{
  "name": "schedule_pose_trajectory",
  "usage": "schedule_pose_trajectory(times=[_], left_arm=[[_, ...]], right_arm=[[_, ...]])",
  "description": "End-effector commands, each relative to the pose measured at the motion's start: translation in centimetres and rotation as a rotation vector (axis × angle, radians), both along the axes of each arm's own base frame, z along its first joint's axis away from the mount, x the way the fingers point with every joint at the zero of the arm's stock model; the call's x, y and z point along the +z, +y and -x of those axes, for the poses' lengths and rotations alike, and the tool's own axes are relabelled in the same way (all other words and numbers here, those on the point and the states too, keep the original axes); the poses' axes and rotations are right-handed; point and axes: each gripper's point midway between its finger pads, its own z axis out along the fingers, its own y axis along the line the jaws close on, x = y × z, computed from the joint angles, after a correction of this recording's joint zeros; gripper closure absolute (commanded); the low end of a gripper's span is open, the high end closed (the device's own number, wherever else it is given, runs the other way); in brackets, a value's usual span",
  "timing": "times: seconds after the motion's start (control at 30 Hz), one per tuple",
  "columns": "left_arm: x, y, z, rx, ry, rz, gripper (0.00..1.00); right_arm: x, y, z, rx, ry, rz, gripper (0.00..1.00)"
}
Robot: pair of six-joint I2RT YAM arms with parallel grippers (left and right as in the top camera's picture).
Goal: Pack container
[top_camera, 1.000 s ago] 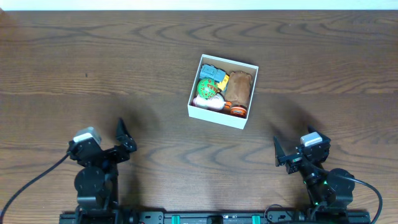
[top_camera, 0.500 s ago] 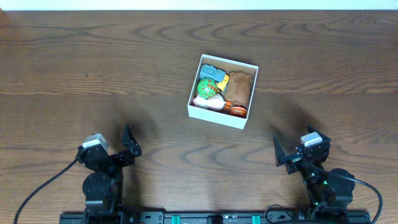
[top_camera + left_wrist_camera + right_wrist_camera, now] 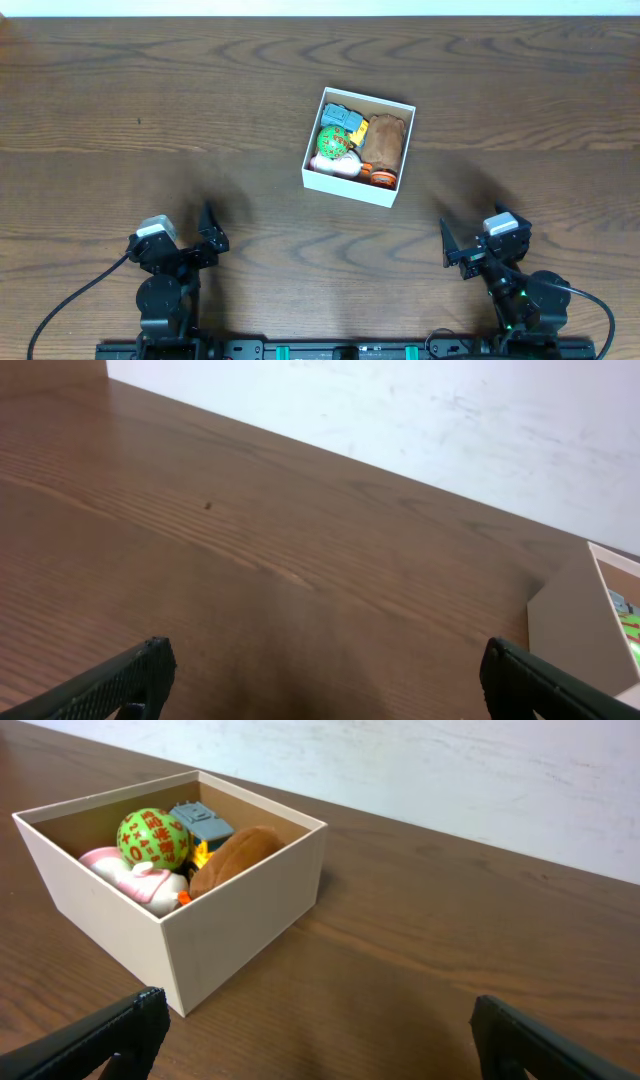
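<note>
The container (image 3: 318,178), a square white-walled cardboard box with a brown inside, stands mid-table and holds several toys: a green ball (image 3: 331,142), a grey-blue toy (image 3: 341,117), a brown plush (image 3: 385,142) and a pink-white toy (image 3: 335,166). It also shows in the right wrist view (image 3: 240,910) and at the right edge of the left wrist view (image 3: 570,622). My left gripper (image 3: 206,240) is open and empty near the front left. My right gripper (image 3: 462,245) is open and empty near the front right. Both are well clear of the box.
The dark wooden table (image 3: 150,110) spreads all round the box. A white wall runs behind its far edge (image 3: 400,410). Cables trail from both wrist cameras at the front edge.
The left arm has drawn back toward its base and settled; it barely moves in the last half second. The right arm and the box are unchanged.
</note>
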Motion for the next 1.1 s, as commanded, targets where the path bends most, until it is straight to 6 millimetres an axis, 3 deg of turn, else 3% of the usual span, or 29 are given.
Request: schedule_pose_trajectory(times=[0.0,0.6,1.07], left_arm=[[-1.7,0.0,0.0,-0.004,0.048,-0.001,0.02],[-3.9,0.0,0.0,-0.004,0.150,0.000,0.02],[-4.0,0.0,0.0,-0.004,0.155,0.000,0.02]], right_arm=[[0.0,0.0,0.0,0.001,-0.006,-0.001,0.01],[0.0,0.0,0.0,0.001,-0.006,-0.001,0.01],[0.0,0.0,0.0,0.001,-0.006,-0.001,0.01]])
